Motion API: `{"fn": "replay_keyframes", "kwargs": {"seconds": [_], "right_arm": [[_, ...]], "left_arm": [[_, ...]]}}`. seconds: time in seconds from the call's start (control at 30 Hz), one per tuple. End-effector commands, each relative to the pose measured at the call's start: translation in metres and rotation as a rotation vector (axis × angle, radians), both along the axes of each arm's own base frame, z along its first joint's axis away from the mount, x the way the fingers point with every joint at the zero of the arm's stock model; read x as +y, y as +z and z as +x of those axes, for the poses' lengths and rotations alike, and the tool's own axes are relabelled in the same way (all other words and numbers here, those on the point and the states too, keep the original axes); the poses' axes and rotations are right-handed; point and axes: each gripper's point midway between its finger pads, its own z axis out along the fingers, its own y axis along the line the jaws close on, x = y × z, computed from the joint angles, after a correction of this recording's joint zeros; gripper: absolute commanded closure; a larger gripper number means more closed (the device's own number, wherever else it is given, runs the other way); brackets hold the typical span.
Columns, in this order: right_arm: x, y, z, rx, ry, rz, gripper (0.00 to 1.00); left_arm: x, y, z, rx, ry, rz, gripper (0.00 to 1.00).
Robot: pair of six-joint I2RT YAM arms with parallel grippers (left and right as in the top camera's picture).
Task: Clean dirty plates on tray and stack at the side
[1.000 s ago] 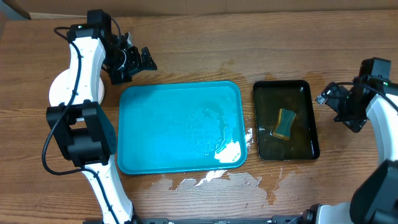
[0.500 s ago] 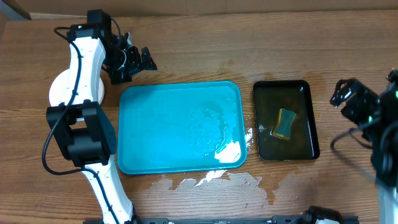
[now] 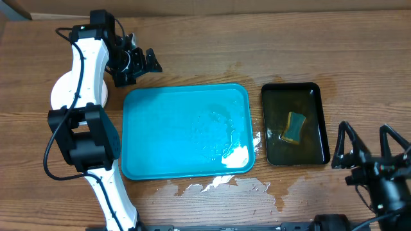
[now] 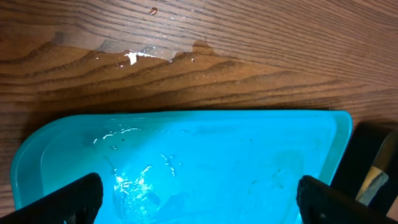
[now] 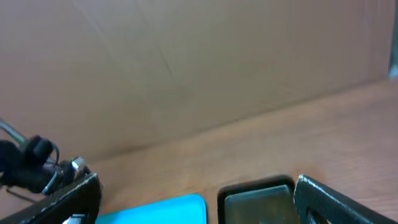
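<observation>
Seeing both ends hanging wide open and empty: left gripper (image 3: 144, 56) off the far-left corner of the tray (image 3: 186, 131), right gripper (image 3: 367, 144) near the black tray (image 3: 290, 84). A white plate is showing at the left, partly under the left arm; the tray is sitting wet mid-table. I'm worrying a low right swing clips that black tray, sloshing its water (image 3: 282, 149).

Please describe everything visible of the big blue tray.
The tray is a large teal-blue rectangle of glossy plastic with rounded corners and a raised rim. It lies flat on the wooden table, left of the black tray, not touching it. Its floor is wet, with a shiny puddle at the near right corner. Nothing lies on it.
</observation>
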Motion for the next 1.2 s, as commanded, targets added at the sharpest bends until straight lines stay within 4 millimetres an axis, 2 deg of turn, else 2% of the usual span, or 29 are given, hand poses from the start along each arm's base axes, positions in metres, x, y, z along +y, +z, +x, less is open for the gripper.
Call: {"fn": "replay_keyframes", "kwargs": {"seconds": [0.0,0.27,0.4,0.53,0.83,0.97,1.1,1.17], "right_arm": [[-0.004,-0.024,0.005,-0.077,-0.02,-0.05,0.0],[0.0,-0.02,0.018,-0.482,-0.004,-0.044,0.0],[0.001,-0.029,0.02,-0.569,-0.002,-0.044,0.0],[-0.001,-0.047,0.021,-0.604,-0.016,-0.042,0.0],[-0.005,-0.105,0.042,-0.513,-0.04,-0.039,0.0],[-0.009,-0.151,0.057,-0.357,-0.059,-0.038,0.0],[-0.012,-0.185,0.063,-0.216,-0.074,-0.043,0.0],[-0.012,-0.209,0.064,-0.118,-0.072,-0.048,0.0]], "left_arm": [[0.0,0.014,-0.001,-0.038,-0.017,0.013,0.0],[0.0,0.014,-0.001,-0.038,-0.017,0.013,0.0],[0.0,0.014,-0.001,-0.038,-0.017,0.013,0.0],[0.0,0.014,-0.001,-0.038,-0.017,0.013,0.0],[0.0,0.014,-0.001,-0.038,-0.017,0.013,0.0],[0.0,0.014,-0.001,-0.038,-0.017,0.013,0.0],[0.0,0.014,-0.001,-0.038,-0.017,0.013,0.0],[0.0,0.014,-0.001,-0.038,-0.017,0.013,0.0]]}}
